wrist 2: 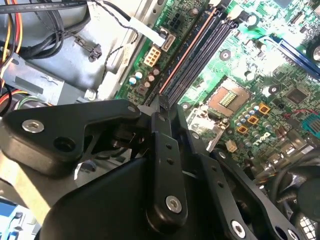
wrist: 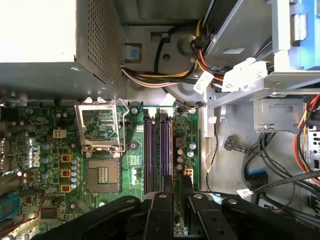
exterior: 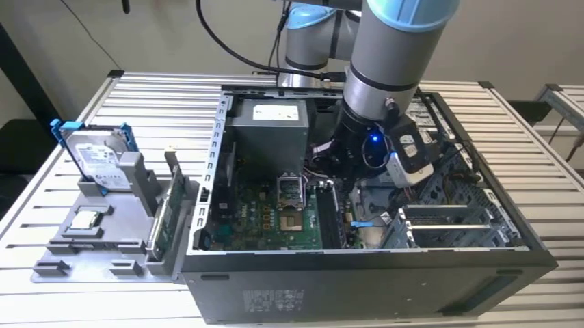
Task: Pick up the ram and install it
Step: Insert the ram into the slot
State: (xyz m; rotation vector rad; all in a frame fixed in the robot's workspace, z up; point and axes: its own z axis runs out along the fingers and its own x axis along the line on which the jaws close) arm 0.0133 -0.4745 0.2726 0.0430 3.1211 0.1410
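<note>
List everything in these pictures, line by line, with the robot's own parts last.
computer case: one, dark grey, open, on the table
table: one, pale slatted metal, under everything
motherboard: one, green, on the case floor
power supply: one, grey, at the back of the case
ram: one, dark, along the memory slots
tray: one, grey, at the exterior view's left of the case
hard drive: one, silver with blue frame, upright in the tray
circuit card: one, green, upright in the tray
arm: one, grey and light blue, reaching into the case
claw: one, black, at the ram's end

pc case [exterior: 365, 287] on table [exterior: 155, 96]; parts tray [exterior: 100, 253] at exterior view's left; hdd [exterior: 96, 160] upright in tray.
</note>
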